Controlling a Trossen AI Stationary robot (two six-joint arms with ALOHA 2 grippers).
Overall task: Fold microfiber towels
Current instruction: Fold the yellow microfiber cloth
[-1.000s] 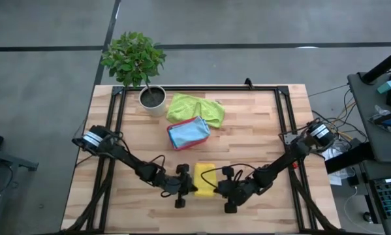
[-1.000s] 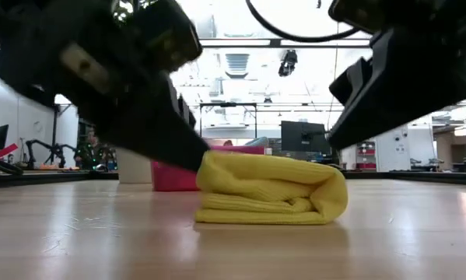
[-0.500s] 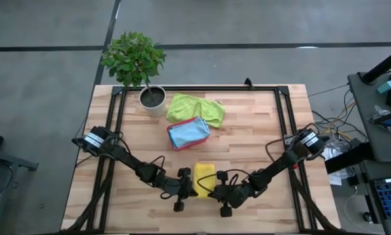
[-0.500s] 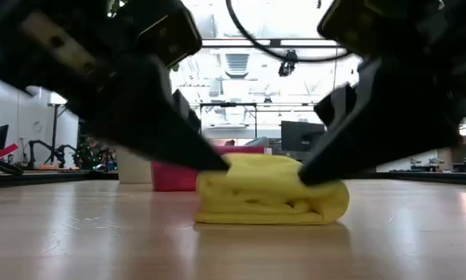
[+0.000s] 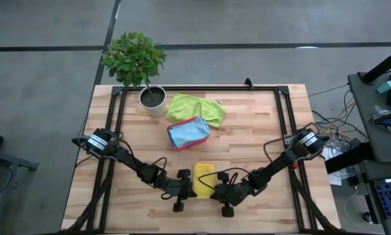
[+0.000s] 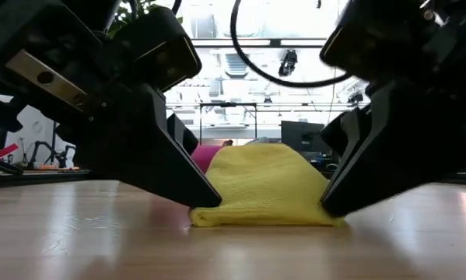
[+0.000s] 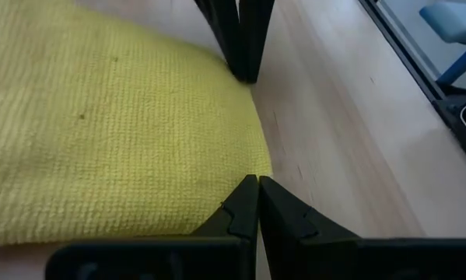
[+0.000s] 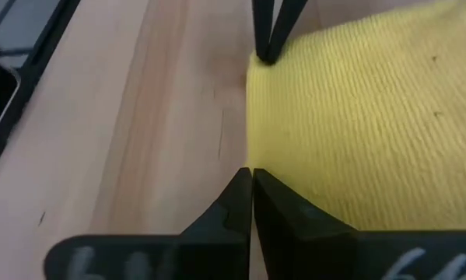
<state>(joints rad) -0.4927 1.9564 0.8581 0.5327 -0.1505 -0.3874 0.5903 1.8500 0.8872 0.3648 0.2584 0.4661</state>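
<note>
Yellow towel sits squeezed between left gripper and right gripper, both jaws closed; their tips are at the towel's near corners.

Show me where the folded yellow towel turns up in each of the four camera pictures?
High view: yellow towel, near the table's front edge, between both arms.
Low view: centre.
Left wrist view: fills the left.
Right wrist view: fills the right.
Shared landmark: the shut left gripper and right gripper flanking it.
</note>
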